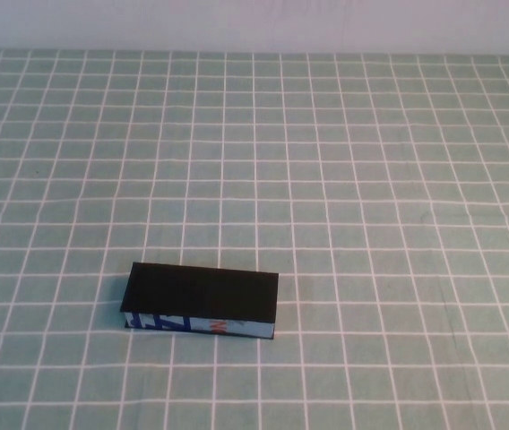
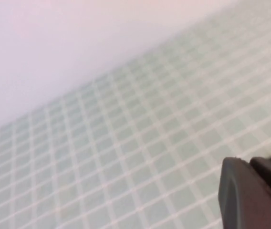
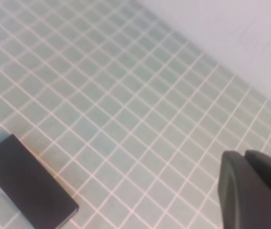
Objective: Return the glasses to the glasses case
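The glasses case [image 1: 202, 299] lies on the near left-middle of the table with its flat black lid up. Its blue-and-white front side with the small orange mark faces me. It also shows in the right wrist view [image 3: 26, 187] as a closed black box. The glasses are hidden or out of view. My left gripper [image 2: 249, 164] is shut and empty, held above bare checked cloth. My right gripper [image 3: 243, 155] is shut and empty, held above the table well apart from the case. Neither arm shows in the high view.
A green cloth with a white grid [image 1: 344, 179] covers the whole table. A pale wall [image 1: 254, 22] runs along the far edge.
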Robot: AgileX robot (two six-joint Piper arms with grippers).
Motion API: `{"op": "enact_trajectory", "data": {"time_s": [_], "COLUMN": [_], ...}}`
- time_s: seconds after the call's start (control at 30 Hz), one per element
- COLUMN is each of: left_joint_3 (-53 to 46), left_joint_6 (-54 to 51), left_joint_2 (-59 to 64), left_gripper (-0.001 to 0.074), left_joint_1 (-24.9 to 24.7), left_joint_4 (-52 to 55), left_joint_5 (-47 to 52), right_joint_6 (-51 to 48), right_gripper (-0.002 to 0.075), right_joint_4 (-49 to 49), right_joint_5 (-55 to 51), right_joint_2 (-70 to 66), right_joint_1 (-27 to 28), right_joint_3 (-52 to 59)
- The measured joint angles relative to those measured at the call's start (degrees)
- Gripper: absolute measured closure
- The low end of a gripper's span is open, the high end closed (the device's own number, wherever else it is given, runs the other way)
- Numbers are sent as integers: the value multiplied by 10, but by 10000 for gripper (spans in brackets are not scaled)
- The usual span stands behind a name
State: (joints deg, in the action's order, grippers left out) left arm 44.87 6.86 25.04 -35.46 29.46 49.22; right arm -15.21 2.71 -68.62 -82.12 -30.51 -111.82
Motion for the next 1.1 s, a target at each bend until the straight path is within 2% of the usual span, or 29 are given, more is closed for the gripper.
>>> {"op": "enact_trajectory", "data": {"time_s": [0.13, 0.37, 0.57, 0.83, 1.1], "left_joint_3": [0, -32, -101, -162, -166], "left_joint_6": [2, 7, 24, 110, 119], "left_joint_2": [-42, -53, -53, -53, -53], "left_gripper": [736, 736, 736, 736, 736], "left_joint_1": [0, 0, 0, 0, 0], "left_joint_4": [-43, -99, -135, -140, -138], "left_joint_5": [-25, -37, -50, -84, -92], "right_joint_6": [3, 16, 25, 49, 51], "right_gripper": [737, 737, 737, 737, 737], "right_joint_4": [-6, -13, -50, -58, -60], "right_joint_5": [90, 295, 375, 435, 439], "right_joint_2": [101, 310, 494, 635, 663], "right_joint_1": [0, 0, 0, 0, 0], "right_joint_3": [128, 459, 686, 836, 860]}}
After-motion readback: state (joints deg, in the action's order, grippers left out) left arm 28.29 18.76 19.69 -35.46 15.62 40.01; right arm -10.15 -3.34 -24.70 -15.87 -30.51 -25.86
